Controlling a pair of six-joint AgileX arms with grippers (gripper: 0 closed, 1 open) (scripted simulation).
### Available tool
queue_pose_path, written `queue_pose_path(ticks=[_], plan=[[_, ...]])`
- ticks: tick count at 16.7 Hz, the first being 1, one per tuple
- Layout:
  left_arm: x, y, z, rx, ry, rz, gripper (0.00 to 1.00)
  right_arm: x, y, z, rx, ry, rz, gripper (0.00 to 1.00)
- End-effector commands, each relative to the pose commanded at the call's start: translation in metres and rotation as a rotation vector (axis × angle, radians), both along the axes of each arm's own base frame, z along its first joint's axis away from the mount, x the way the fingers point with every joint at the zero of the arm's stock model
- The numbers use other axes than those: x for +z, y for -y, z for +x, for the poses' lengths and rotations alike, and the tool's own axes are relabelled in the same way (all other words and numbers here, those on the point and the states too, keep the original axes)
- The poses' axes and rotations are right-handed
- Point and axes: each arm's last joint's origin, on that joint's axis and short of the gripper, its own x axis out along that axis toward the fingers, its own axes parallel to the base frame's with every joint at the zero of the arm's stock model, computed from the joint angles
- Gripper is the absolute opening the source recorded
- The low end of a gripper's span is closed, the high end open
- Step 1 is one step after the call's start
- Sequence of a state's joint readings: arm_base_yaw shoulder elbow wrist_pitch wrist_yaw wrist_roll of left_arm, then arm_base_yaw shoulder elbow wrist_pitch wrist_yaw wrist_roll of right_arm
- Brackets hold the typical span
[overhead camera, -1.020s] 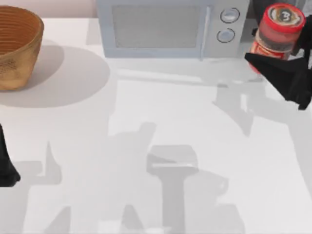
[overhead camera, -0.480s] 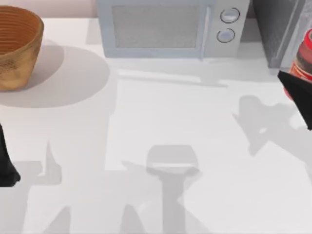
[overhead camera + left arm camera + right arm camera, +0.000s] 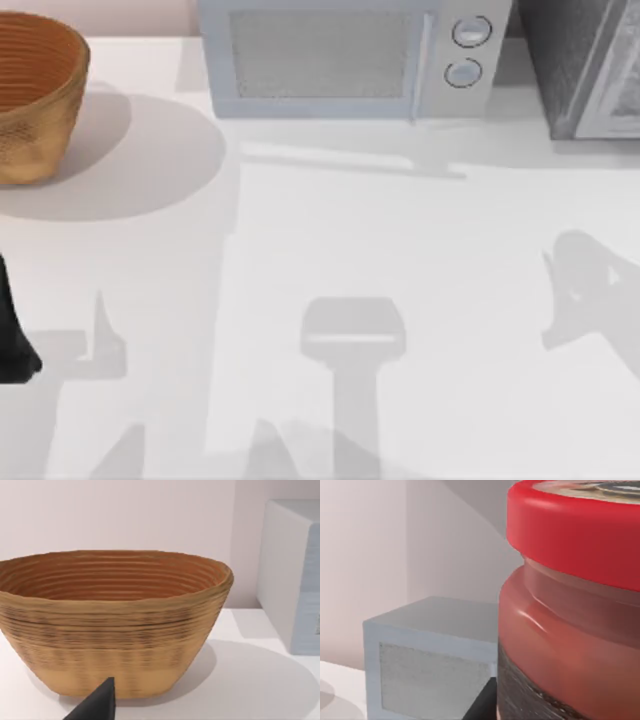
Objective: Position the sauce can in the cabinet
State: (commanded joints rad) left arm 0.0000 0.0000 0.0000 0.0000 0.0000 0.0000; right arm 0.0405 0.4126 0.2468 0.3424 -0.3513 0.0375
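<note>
Close against the right wrist camera stands the sauce can [image 3: 570, 625], upright, its red rim at the top and a dark printed label lower down. A black finger [image 3: 482, 705] of the right gripper shows at its base; whether the gripper is clamped on the can I cannot tell. Behind the can sits the pale grey microwave [image 3: 435, 665], with a plain wall beyond it.

From above, the left arm [image 3: 12, 340] is parked at the table's left edge, a dark shape near the front. Its wrist view shows one black fingertip [image 3: 95, 705] low down, and whether that gripper's fingers are apart or together I cannot tell. Beyond the fingertip is a woven basket [image 3: 112, 625], which in the top view stands at the far left corner of the white table [image 3: 380, 240].

Farther back, the microwave [image 3: 345, 58] faces forward with two round knobs [image 3: 467, 50]. Just to its right, at the far right corner, stands the dark speckled cabinet [image 3: 565, 60], its paler framed panel [image 3: 615, 90] at the edge.
</note>
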Motion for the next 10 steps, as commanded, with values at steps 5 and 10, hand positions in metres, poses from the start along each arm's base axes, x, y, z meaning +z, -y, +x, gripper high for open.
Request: queue_pose_path(ticks=[5,10], plan=[[0.000,0.000,0.000,0.000,0.000,0.000,1.00,-0.054,0.012,-0.024,-0.294,-0.095,0.014,0.00],[0.000,0.000,0.000,0.000,0.000,0.000,1.00,-0.081,0.017,-0.025,-0.396,-0.167,0.000,0.00]])
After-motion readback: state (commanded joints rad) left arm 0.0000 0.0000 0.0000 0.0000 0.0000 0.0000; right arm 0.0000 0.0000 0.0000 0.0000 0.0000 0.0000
